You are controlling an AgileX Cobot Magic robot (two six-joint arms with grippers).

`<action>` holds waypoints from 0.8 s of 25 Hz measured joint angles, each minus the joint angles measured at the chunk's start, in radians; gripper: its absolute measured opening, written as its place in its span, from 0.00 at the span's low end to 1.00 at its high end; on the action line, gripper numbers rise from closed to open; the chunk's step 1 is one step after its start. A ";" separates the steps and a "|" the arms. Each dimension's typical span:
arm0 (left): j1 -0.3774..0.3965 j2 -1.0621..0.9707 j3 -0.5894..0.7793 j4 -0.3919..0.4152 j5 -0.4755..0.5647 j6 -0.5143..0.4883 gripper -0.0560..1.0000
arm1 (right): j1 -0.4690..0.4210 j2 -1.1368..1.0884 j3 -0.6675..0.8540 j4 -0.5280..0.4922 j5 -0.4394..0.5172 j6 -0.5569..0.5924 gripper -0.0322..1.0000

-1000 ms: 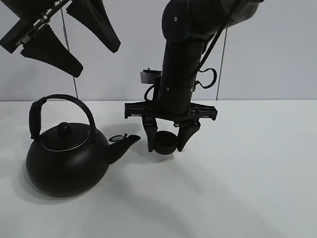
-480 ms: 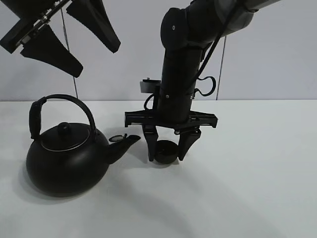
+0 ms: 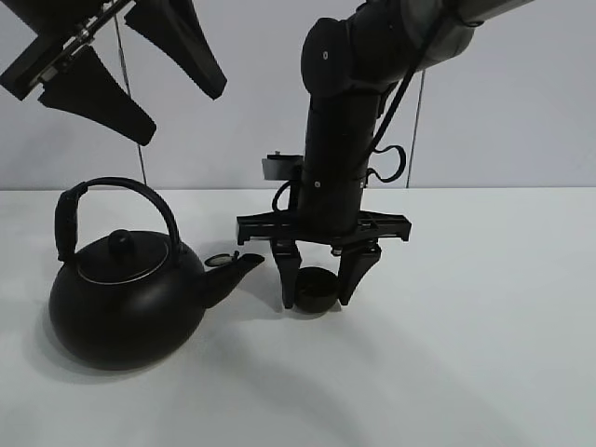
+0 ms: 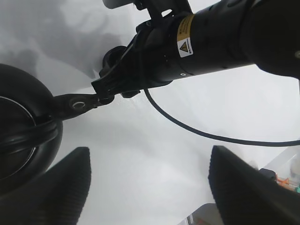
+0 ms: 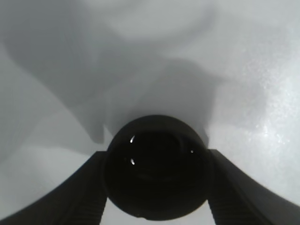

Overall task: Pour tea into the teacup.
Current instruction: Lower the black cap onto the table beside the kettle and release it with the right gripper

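The teacup (image 3: 318, 289) is small, round and matte black, a short way right of the spout of the big black kettle (image 3: 126, 303). My right gripper (image 3: 319, 296) points straight down and is shut on the teacup, one finger on each side. The cup is at table level or just above it. In the right wrist view the teacup (image 5: 157, 180) sits between the two fingers (image 5: 86, 190), mouth up. My left gripper (image 3: 184, 116) is open and empty, just above the kettle. In the left wrist view the kettle (image 4: 21, 136) looms close at the left edge.
The white table (image 3: 466, 354) runs to a pale wall behind. The kettle's arched handle (image 3: 116, 186) stands upright and its spout flap (image 3: 220, 260) points toward the cup. My right arm (image 4: 211, 42) crosses the left wrist view.
My right gripper has lowered the teacup toward the table and shifted it slightly right. The kettle and the left gripper have not moved.
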 joint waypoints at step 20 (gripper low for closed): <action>0.000 0.000 0.000 0.000 0.000 0.000 0.54 | 0.000 0.000 -0.055 0.002 0.025 -0.007 0.56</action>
